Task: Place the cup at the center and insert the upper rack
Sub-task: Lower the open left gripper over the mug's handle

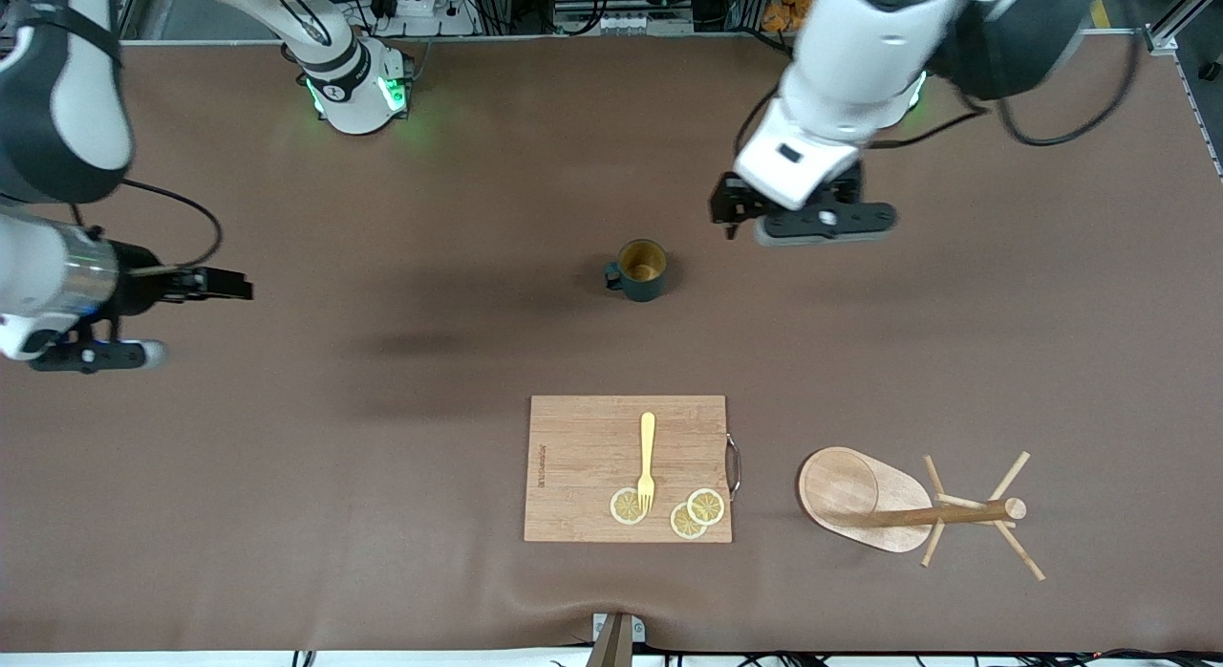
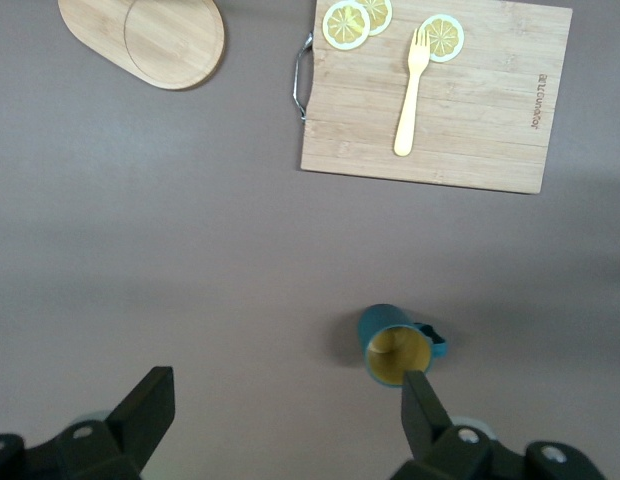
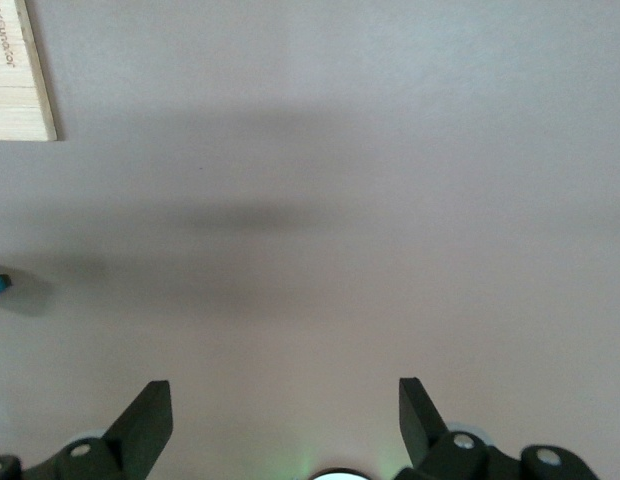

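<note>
**Brown table, mug waiting mid-surface**

Cup (image 1: 641,269) sits upright mid-table; looks rigid, glazed, probably slippery, so pinch the rim. Mug tree (image 1: 893,503) stands upright near the front edge. Left gripper (image 1: 801,215) hovers beside the cup, right gripper (image 1: 196,287) moves; both wide open, empty.

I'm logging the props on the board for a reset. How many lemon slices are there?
3, all on the cutting board at its edge nearest the front camera: one under the fork's tines, two overlapping beside it toward the handle. None looks hidden.
</note>
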Controlling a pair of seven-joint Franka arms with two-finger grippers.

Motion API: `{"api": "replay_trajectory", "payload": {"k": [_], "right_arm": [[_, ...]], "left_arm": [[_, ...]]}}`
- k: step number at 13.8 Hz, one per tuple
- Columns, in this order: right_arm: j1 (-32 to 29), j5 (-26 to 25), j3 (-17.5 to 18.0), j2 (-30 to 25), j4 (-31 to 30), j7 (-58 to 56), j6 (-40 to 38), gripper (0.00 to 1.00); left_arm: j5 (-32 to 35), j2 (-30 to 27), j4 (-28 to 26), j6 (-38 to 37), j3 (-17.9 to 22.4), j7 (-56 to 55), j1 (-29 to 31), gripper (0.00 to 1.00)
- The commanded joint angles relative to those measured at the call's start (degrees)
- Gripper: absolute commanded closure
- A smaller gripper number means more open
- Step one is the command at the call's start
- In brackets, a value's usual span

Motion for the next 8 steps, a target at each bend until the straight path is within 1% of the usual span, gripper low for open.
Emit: {"api": "replay_trajectory", "payload": {"k": [1, 3, 4, 6, 7, 8], "right_arm": [[-3.3, -0.9, 1.8, -2.8, -2.1, -2.1, 0.6, 0.00], [-4.6, -1.0, 3.5, -5.6, -5.0, -2.1, 4.8, 0.00], [-4.7, -0.9, 3.6, -7.7, -7.9, -2.1, 8.1, 0.00], [-4.8, -0.9, 3.5, -13.3, -17.5, -2.1, 17.9, 0.00], [-4.5, -1.0, 3.5, -14.5, -19.2, -2.1, 19.7, 0.00], [-4.4, -1.0, 3.5, -14.4, -18.6, -2.1, 19.3, 0.00]], "left_arm": [[5.2, 4.6, 3.6, 0.6, -0.2, -9.3, -6.2, 0.00], [9.4, 6.6, 3.5, 2.0, -0.2, -17.8, -11.1, 0.00], [12.2, 8.2, 3.5, 2.1, -0.3, -21.8, -14.2, 0.00], [16.9, 11.5, 3.6, 3.2, -0.2, -28.3, -18.6, 0.00], [18.6, 12.8, 3.6, 4.8, -0.2, -31.4, -20.2, 0.00], [20.1, 14.1, 3.6, 6.1, -0.2, -34.4, -21.8, 0.00]]}}
